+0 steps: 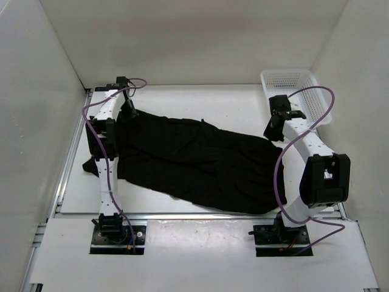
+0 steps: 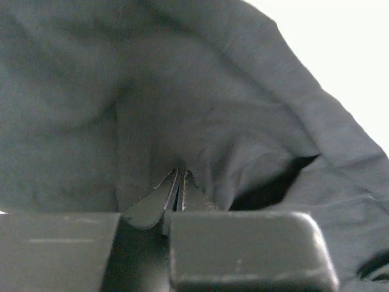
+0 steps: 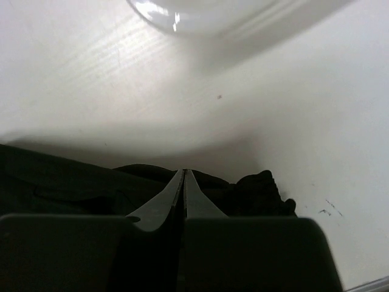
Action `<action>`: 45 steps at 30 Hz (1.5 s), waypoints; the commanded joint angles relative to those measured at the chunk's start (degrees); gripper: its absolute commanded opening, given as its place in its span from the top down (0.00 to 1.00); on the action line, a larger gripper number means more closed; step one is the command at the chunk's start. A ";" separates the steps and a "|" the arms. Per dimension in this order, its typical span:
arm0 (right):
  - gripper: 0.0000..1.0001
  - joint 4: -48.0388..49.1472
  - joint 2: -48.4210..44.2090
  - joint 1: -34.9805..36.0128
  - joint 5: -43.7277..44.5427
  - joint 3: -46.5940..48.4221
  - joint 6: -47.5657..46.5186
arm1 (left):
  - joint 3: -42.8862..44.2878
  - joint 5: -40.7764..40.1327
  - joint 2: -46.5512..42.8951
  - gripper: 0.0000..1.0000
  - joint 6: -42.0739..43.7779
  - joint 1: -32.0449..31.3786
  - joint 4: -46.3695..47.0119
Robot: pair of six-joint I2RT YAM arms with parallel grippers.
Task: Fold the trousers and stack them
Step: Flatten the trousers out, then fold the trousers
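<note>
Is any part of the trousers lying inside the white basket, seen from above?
No, the trousers lie spread across the table, left of the white basket, with no dark cloth inside it.

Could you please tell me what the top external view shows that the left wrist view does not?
Only top external: the right arm, the white basket at far right, and the trousers spread whole across the table. Only left wrist: the left gripper close up, fingers shut, fabric creasing at their tips. Both: the black trousers.
</note>
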 commanded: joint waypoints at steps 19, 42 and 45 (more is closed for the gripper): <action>0.26 -5.80 -15.22 -1.31 6.61 6.37 2.52 | 19.43 5.36 -6.50 0.15 -0.27 -0.18 4.01; 0.28 -11.97 -40.64 -0.70 -16.84 -22.74 3.93 | -69.53 6.75 -64.20 0.50 -18.29 27.85 10.70; 0.26 -11.44 -39.33 -0.70 -18.34 -22.03 2.70 | -70.06 6.76 -64.21 0.48 -17.68 29.17 10.70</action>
